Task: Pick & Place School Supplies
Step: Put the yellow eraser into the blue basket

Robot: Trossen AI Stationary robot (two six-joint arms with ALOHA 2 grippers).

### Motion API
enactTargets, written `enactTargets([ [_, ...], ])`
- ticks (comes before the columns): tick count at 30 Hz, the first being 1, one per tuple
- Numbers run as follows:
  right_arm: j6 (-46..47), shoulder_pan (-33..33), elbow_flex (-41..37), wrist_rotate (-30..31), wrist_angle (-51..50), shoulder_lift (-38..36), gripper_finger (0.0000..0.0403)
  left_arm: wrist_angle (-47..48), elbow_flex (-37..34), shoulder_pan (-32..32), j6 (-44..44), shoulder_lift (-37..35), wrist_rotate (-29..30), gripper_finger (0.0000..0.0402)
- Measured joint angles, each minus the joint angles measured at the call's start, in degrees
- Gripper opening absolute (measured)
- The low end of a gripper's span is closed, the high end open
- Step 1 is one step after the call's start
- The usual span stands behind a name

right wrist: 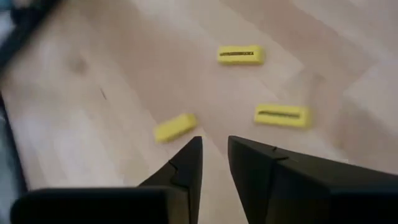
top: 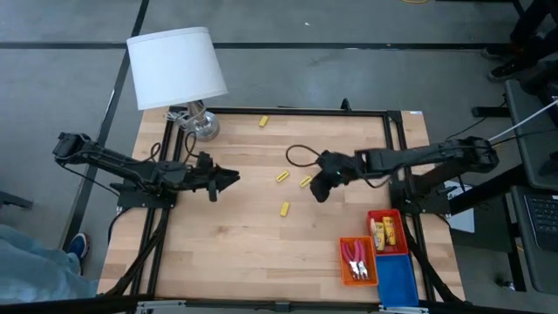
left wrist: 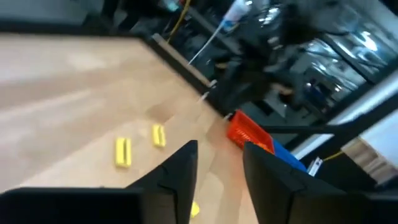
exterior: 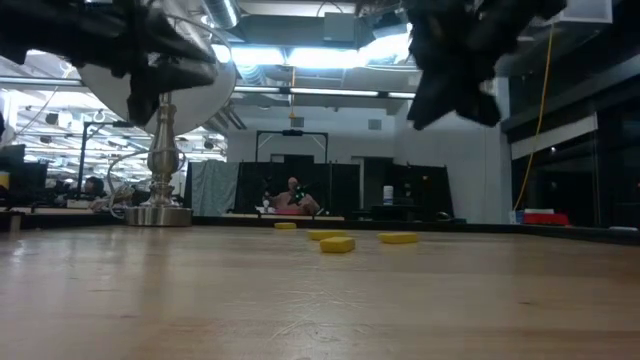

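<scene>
Several small yellow blocks lie flat on the wooden table: one near the far edge and three at the middle. My right gripper hovers above the middle blocks, pointing steeply down, open and holding nothing. In the right wrist view its fingers stand over bare wood between three blocks. My left gripper stays at the left, nearly level, open and empty. Red-handled pliers lie in the orange tray, and yellow packs in the red tray.
A white-shaded lamp stands at the far left corner. A dark cable loop lies behind the right gripper. A blue tray sits at the near right corner beside the other two trays. Bare wood spreads over the table's near middle and left.
</scene>
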State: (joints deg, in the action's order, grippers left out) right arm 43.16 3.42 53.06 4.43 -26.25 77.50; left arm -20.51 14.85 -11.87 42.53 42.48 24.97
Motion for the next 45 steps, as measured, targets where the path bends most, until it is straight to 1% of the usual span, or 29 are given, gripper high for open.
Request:
enactTargets([
  [4,-21.9,-3.8,0.0,-9.3,1.2,2.2,0.0081,-1.7,1.9,-3.8,-10.0,0.2,3.0,0.0151],
  [6,-31.4,-4.8,0.0,-11.8,1.3,2.8,0.0082,-0.4,3.4,-5.7,-14.0,0.2,4.7,0.016],
  [8,-39.0,-5.5,0.0,-12.8,1.4,3.2,0.0082,2.2,5.2,-7.3,-16.3,0.2,6.4,0.0167],
  [10,-44.4,-5.8,0.0,-12.8,1.3,3.4,0.0082,4.6,6.7,-8.8,-17.6,0.2,8.0,0.0173],
  [13,-51.5,-6.1,0.0,-12.8,2.1,3.4,0.0082,5.7,8.2,-10.9,-19.2,0.2,9.0,0.0178],
  [17,-53.6,-6.2,0.1,-11.5,5.2,3.5,0.0082,5.7,9.0,-12.3,-20.7,0.2,8.9,0.018],
  [20,-54.1,-6.3,0.4,-11.5,5.1,5.4,0.0082,5.8,9.1,-12.5,-21.5,0.2,7.5,0.018],
  [22,-53.6,-6.3,2.2,-11.6,0.8,7.9,0.0082,5.8,9.1,-12.3,-22.1,0.2,6.1,0.0181],
  [25,-54.3,-6.3,7.2,-13.0,-6.0,12.8,0.0082,5.6,9.1,-12.3,-22.3,0.1,4.9,0.0181],
  [30,-63.6,-6.8,16.1,-12.5,-17.1,20.1,0.0082,5.7,9.1,-12.3,-22.2,0.1,4.2,0.0181],
  [34,-73.3,-8.9,17.9,-10.7,-21.7,23.6,0.0082,5.3,9.1,-12.3,-23.8,0.1,7.4,0.0181],
  [38,-76.6,-12.3,17.9,-8.3,-22.9,25.4,0.0093,3.5,9.1,-12.3,-23.9,0.2,11.7,0.0181],
  [41,-76.8,-14.3,17.8,-6.5,-21.0,25.5,0.0119,2.5,9.1,-12.3,-24.4,0.2,14.6,0.0181],
  [45,-76.8,-15.6,17.8,-5.5,-20.5,25.6,0.0171,2.1,9.1,-12.3,-24.4,0.2,17.7,0.0181],
])
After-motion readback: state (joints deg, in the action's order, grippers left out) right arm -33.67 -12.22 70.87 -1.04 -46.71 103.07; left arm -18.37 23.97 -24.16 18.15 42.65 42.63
